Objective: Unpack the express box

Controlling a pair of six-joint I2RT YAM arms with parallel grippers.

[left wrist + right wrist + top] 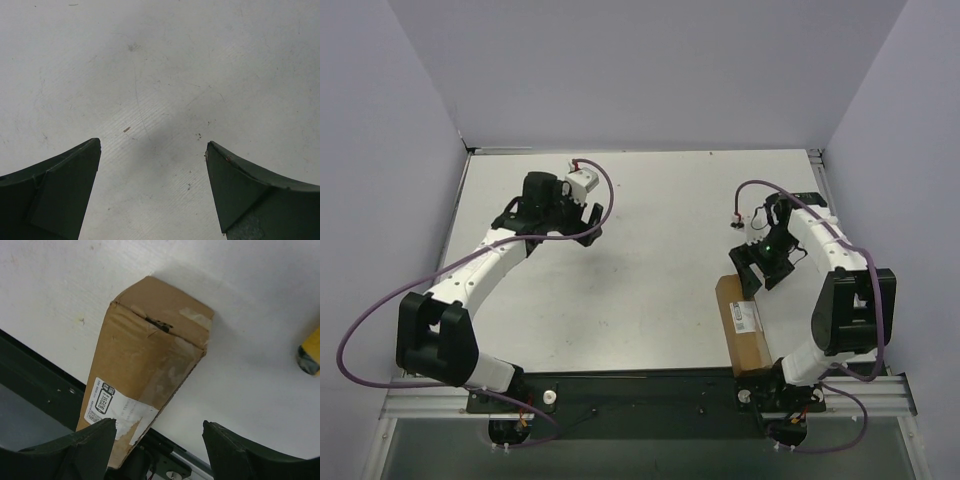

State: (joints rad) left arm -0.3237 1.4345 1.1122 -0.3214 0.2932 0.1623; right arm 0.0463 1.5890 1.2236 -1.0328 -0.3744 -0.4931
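1. A white counter (640, 270), faintly scratched and speckled, under soft, even light.
2. Plain pale lilac walls (650, 70) enclose its back and both sides.
3. A black rail (420, 403) lines its near edge.

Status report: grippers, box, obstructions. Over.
Left gripper open over table. Right gripper open, poised at the box. Box shut, at table's near edge. Yellow item beside it, apart.

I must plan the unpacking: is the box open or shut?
Shut. The box lies flat, label up; its end flaps are folded closed, with only a small ragged gap at the seam.
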